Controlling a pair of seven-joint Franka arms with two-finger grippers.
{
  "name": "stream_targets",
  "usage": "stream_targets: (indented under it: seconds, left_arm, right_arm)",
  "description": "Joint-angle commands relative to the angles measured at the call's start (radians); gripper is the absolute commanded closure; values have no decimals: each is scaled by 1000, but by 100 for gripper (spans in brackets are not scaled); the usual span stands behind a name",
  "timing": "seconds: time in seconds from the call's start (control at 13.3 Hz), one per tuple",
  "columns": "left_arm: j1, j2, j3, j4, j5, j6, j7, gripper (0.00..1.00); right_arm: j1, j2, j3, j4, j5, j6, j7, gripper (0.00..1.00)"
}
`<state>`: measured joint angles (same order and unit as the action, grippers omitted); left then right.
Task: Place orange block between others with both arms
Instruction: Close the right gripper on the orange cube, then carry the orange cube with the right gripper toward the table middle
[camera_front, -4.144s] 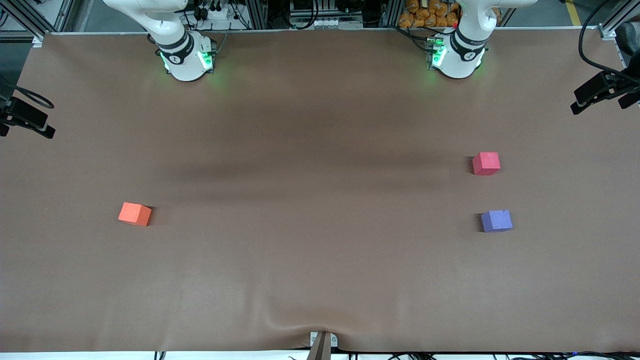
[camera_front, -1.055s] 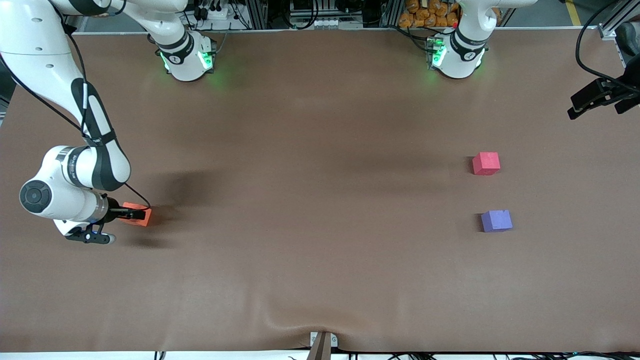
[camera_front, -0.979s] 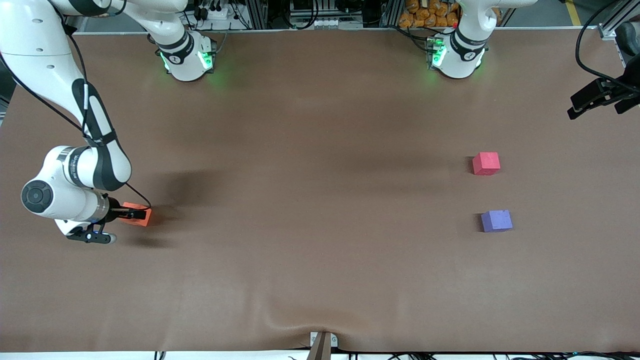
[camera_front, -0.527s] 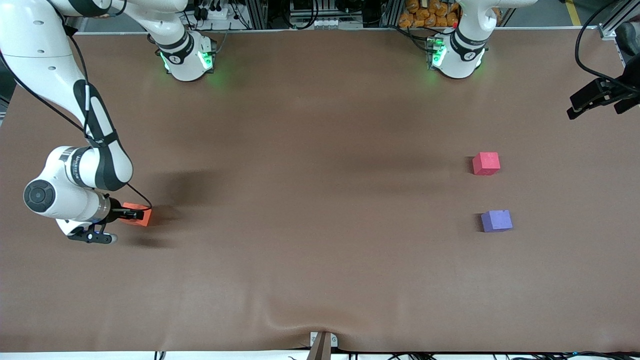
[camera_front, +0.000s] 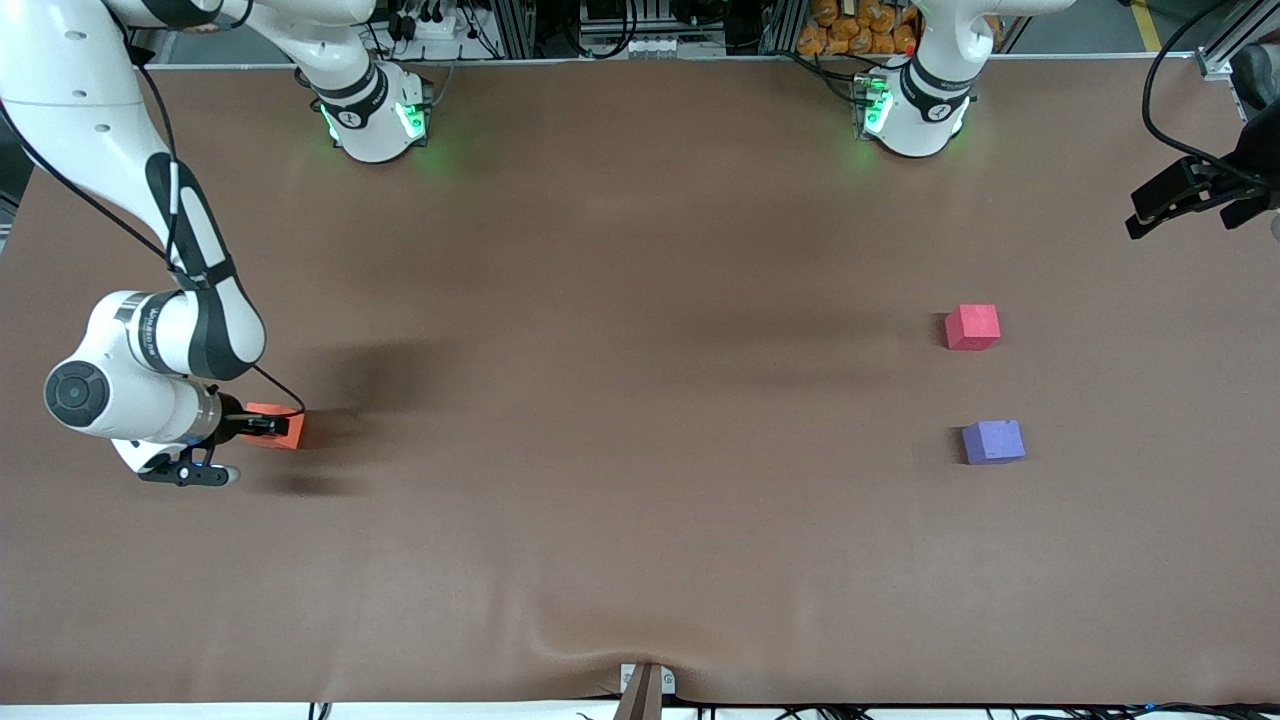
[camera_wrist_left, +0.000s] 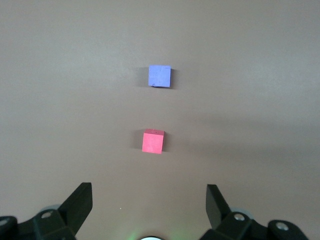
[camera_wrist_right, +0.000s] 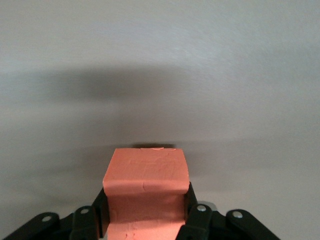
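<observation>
The orange block (camera_front: 291, 431) (camera_wrist_right: 145, 172) is just leaving the table at the right arm's end, and my right gripper (camera_front: 270, 427) (camera_wrist_right: 146, 201) is shut on it, one black finger pressed to each side. The others stand at the left arm's end. These are the pinkish-red cube (camera_front: 972, 327) (camera_wrist_left: 152, 141) and the purple-blue cube (camera_front: 993, 441) (camera_wrist_left: 159, 76), which lies nearer to the front camera, with a gap between them. My left gripper (camera_wrist_left: 149, 192) hangs open and empty high over that end and waits.
A brown mat (camera_front: 640, 350) covers the whole table, with a wrinkle at its front edge (camera_front: 590, 650). The arm bases (camera_front: 375, 120) (camera_front: 915, 115) stand along the back edge. A wide stretch of bare mat lies between the orange block and the two cubes.
The right gripper's fingers have closed onto the orange block, which is just lifting from its spot. The cubes have not moved, and the left arm has barely shifted.
</observation>
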<state>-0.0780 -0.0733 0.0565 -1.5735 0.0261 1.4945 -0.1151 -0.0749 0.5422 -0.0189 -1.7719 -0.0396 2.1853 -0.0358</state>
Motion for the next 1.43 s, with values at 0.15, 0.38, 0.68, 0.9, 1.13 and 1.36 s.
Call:
stream_targets:
  seconds: [0.15, 0.38, 0.68, 0.9, 1.13, 1.36]
  left_arm:
    - [0, 1, -10, 13, 8, -10, 11, 0]
    - [-5, 1, -38, 9, 9, -10, -8, 0]
    - [4, 16, -40, 7, 11, -11, 3, 0]
    - [-5, 36, -40, 7, 11, -11, -11, 0]
    - [-2, 36, -41, 15, 11, -10, -5, 0]
    - [0, 38, -41, 16, 11, -8, -3, 0]
  right_arm:
    - [171, -68, 2, 104, -19, -125, -4, 100]
    - [291, -54, 2, 156, -8, -118, -4, 100]
    - [493, 11, 2, 232, -11, -105, 7, 100]
    - [585, 88, 2, 292, -10, -79, 11, 100]
    - [650, 111, 2, 295, -8, -42, 7, 100]
    - [727, 125, 2, 301, -8, -35, 8, 100]
